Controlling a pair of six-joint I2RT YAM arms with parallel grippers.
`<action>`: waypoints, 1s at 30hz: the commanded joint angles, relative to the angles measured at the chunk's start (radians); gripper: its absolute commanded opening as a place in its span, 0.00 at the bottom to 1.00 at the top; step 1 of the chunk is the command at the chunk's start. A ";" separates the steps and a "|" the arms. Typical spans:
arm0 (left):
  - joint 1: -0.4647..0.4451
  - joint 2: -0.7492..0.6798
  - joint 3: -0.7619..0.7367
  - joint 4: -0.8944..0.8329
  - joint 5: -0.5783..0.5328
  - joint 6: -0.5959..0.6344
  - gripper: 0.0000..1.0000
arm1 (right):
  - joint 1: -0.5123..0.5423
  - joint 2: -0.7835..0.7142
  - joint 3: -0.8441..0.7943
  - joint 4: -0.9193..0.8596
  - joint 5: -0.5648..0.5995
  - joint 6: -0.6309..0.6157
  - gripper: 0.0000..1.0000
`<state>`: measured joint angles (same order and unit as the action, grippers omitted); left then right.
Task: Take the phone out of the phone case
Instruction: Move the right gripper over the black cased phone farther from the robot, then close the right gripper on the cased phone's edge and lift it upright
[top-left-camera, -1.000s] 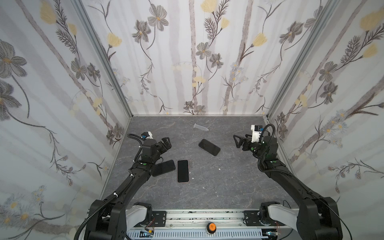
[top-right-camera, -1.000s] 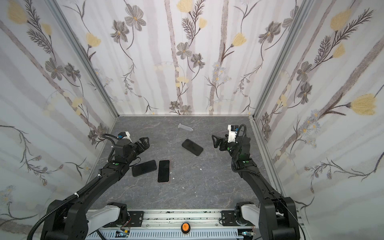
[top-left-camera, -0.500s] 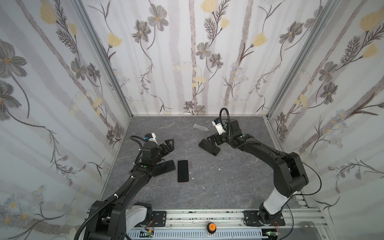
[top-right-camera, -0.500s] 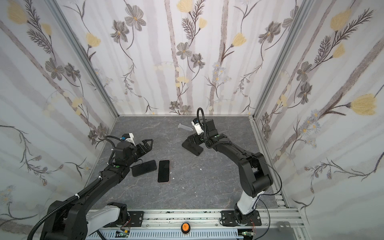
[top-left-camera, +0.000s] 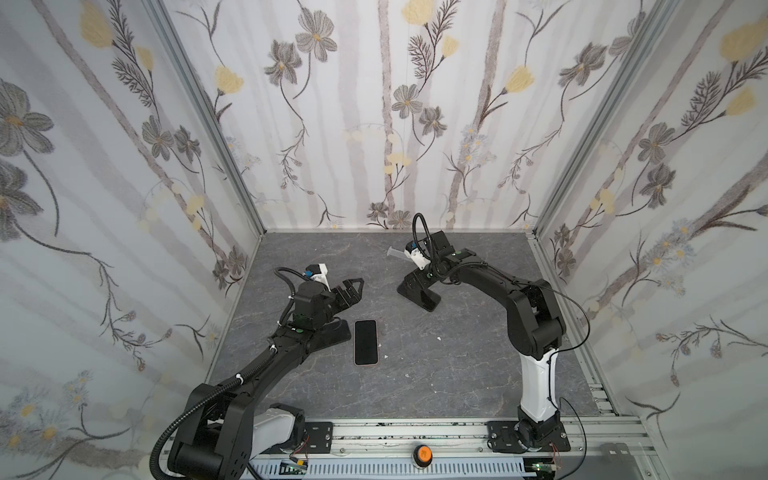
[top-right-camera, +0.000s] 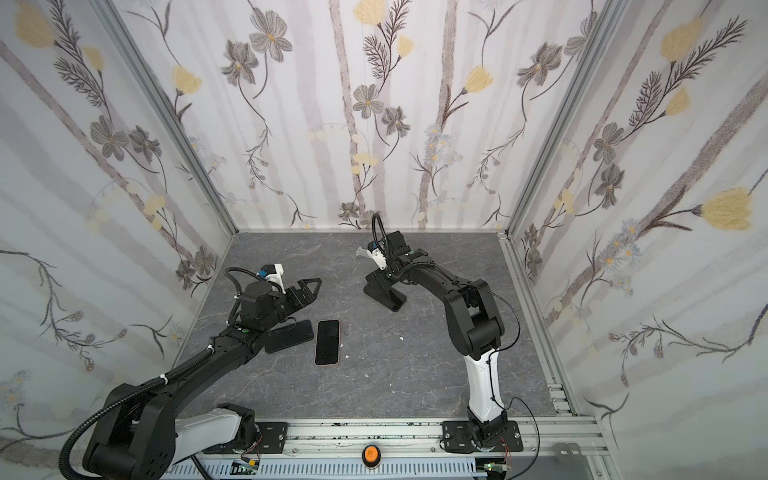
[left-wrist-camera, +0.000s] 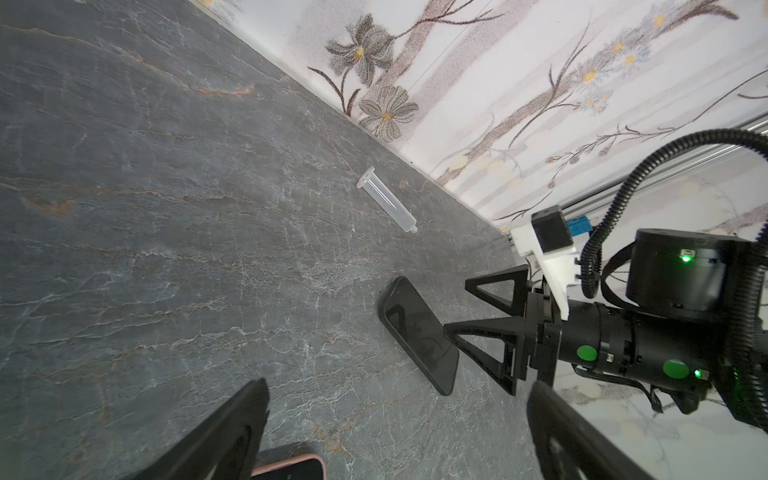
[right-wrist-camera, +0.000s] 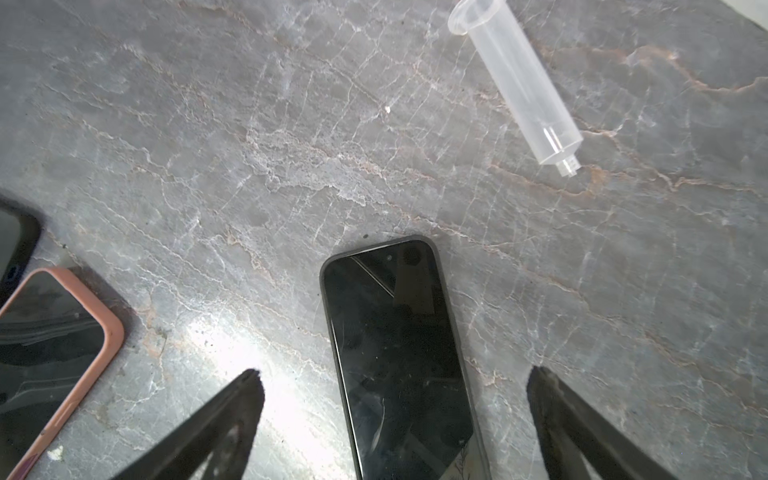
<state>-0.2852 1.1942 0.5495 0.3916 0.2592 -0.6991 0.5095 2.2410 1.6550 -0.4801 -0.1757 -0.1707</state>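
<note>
Top view: right gripper (top-left-camera: 413, 284) spread wide above the black-cased phone (top-left-camera: 419, 291), likely lining up to straddle its long edges. Left gripper (top-left-camera: 353, 289), also spread and empty, hangs well apart from that phone. Left wrist view: syringe barrel (left-wrist-camera: 386, 199) lies beyond the phone. Right wrist view: phone lies flat between the fingers, which stand clear of its edges; pink-cased phone (right-wrist-camera: 50, 345) well apart from it.

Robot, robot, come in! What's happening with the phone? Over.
Left gripper open, empty. Right gripper open, poised over black-cased phone, which lies flat, not yet out of its case. Clear syringe barrel nearby, not touching.
</note>
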 joint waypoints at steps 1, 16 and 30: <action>0.000 0.008 0.005 0.039 0.024 -0.005 1.00 | 0.004 0.043 0.052 -0.061 0.021 -0.042 1.00; -0.002 0.019 0.003 0.042 0.050 -0.002 1.00 | 0.024 0.197 0.211 -0.163 0.046 -0.067 1.00; -0.002 0.038 0.012 0.044 0.064 0.005 1.00 | 0.031 0.275 0.315 -0.260 0.089 -0.060 1.00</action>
<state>-0.2871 1.2312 0.5552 0.4000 0.3164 -0.6983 0.5377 2.5038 1.9472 -0.7120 -0.1135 -0.2218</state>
